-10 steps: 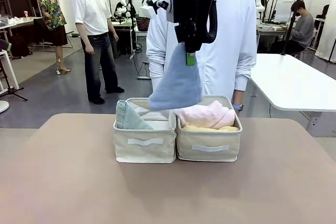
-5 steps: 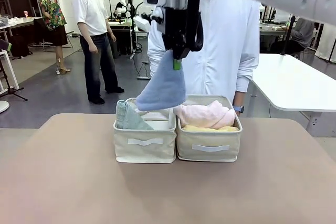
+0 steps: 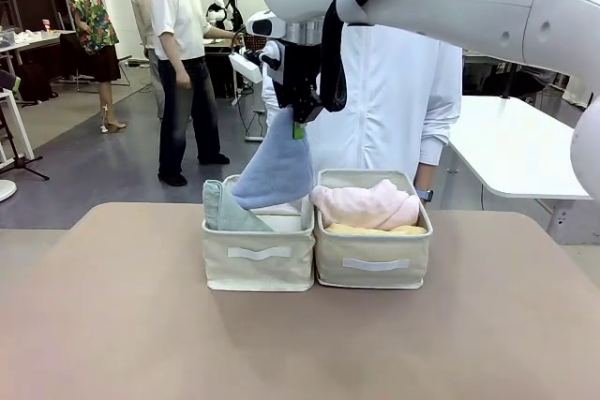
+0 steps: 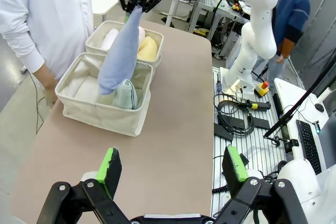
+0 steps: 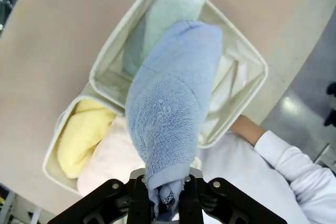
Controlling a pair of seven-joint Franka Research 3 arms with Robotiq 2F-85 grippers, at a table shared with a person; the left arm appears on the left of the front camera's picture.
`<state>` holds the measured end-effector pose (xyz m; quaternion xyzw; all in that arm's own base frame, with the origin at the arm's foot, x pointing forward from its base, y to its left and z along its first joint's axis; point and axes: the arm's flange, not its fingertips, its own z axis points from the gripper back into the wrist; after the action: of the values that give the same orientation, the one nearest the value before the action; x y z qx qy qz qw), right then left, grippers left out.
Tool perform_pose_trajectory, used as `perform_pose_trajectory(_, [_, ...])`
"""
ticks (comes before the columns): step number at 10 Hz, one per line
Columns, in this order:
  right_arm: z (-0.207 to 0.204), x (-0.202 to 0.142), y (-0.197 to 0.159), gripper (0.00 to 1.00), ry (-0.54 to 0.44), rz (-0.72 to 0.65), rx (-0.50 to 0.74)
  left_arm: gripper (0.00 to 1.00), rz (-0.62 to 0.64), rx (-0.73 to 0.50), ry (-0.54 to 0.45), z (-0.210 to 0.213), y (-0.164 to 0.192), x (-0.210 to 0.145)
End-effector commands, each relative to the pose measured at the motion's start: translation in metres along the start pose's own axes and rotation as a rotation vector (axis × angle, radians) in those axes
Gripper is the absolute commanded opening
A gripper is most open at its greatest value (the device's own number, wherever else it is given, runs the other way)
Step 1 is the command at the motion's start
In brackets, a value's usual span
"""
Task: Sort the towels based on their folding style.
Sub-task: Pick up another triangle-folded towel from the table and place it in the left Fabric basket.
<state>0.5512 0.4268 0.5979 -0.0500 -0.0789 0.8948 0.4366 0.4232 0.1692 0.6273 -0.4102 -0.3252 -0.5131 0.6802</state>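
- Front view first, from the left side: the grey-teal towel [image 3: 223,209] stands in the left bin [image 3: 259,255]. It leans on the bin's left wall.
- Next, the light blue towel [image 3: 278,168] hangs in the air from the right claw [image 3: 298,128]. One second ago it hung over the gap between the two bins. Now it has slid left and its bottom tip dips into the left bin, just beside the grey-teal one.
- That matters for the job. Both of these towels are cone-folded, so I think the blue one is going to the right home. The claw has not let go yet.
- To the right, the right bin [image 3: 373,262] holds the pale pink towel [image 3: 367,204] on top of the yellow towel [image 3: 373,229]. Both look like rolls. They have not moved.
- A person in a white coat [image 3: 403,81] stands behind the bins, at the far side of the tabletop [image 3: 300,344].
- Right wrist view: the right claw is pinching the thin end of the light blue towel, with its fingers pressed tight on it. The left bin lies right below.
- Left wrist view: the left claw [image 4: 170,167] is spread wide and holds nothing. It hangs over the bare tabletop, well apart from the bins.
- I think the next step is to go down a little and open the claw.
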Motion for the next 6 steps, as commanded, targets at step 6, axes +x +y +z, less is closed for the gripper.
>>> perform_pose_trajectory(6, [-0.021,-0.002,-0.004,0.15,-0.011,-0.005,-0.023,1.00,0.002,0.005,-0.006,0.001,-0.002,0.001])
